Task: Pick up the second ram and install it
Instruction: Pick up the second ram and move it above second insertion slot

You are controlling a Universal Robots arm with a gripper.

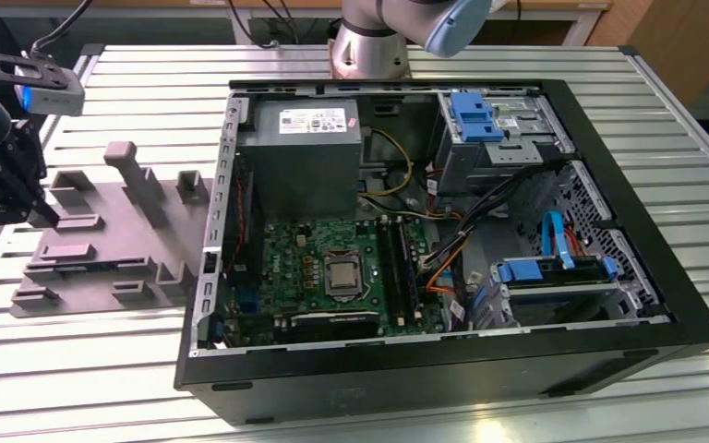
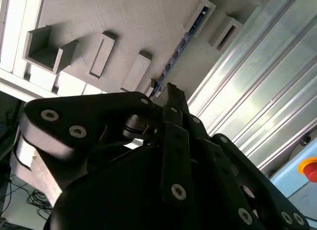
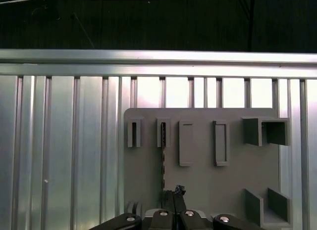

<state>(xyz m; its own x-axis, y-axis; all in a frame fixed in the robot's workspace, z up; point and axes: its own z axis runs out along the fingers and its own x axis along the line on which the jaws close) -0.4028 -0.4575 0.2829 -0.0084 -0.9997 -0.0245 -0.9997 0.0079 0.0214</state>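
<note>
The pincer (image 3: 173, 192) hangs narrow, its tips nearly together. The second ram (image 3: 162, 156) stands on edge in the grey holder (image 3: 198, 188) just ahead (apparently ungripped). A good grasp needs wider jaws, centred squarely over the stick.

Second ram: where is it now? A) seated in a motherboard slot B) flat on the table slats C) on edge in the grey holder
C: in the first wrist view the second ram stands edge-on in a slot of the grey holder, the gripper at one end.
</note>
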